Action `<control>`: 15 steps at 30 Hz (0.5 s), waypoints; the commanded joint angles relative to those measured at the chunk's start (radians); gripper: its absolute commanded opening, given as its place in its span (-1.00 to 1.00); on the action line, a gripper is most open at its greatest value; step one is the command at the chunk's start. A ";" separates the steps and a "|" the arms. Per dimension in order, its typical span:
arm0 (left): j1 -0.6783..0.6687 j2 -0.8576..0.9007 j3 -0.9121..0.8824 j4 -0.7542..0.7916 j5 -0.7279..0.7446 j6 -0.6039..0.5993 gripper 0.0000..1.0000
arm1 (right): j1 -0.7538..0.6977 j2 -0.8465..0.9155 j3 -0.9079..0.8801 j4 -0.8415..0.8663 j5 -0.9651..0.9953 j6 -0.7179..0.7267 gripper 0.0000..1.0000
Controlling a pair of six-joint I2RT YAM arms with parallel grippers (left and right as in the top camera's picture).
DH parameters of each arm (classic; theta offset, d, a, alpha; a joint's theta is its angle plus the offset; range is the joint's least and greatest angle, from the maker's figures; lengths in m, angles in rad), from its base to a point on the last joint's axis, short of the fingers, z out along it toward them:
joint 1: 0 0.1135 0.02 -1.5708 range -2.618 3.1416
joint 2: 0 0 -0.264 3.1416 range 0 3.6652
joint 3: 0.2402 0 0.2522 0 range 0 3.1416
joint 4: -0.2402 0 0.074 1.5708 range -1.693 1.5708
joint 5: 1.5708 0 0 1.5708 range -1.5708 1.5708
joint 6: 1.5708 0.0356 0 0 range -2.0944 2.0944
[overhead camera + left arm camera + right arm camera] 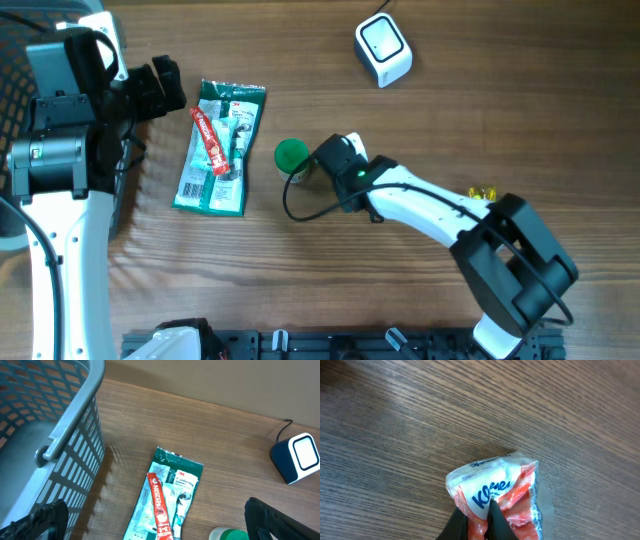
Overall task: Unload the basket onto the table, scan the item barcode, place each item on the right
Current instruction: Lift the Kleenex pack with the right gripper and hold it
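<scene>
The right gripper (476, 512) is closed on a small tissue pack (495, 485) and pinches its crinkled edge between the two black fingers. The pack is soft, glossy plastic, white and orange-red with blue letters, low over the wood-grain table (395, 435). The white, rounded scanner box (383, 50) stands well apart.

Tissue pack (495, 485) reads "Klee" (rest hidden); green packet (186, 476) shows "3M".

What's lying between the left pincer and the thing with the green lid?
A green packet with a red stick on it, seen from overhead, between the left pincer and the green lid.
</scene>
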 commanded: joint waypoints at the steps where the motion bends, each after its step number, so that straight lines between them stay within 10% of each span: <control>1: 0.003 0.002 0.008 0.002 -0.006 0.008 1.00 | -0.072 -0.092 -0.029 -0.026 -0.230 0.039 -0.91; 15: 0.003 0.002 0.008 0.002 -0.006 0.008 1.00 | -0.404 -0.257 -0.077 -0.013 -0.883 0.084 -0.91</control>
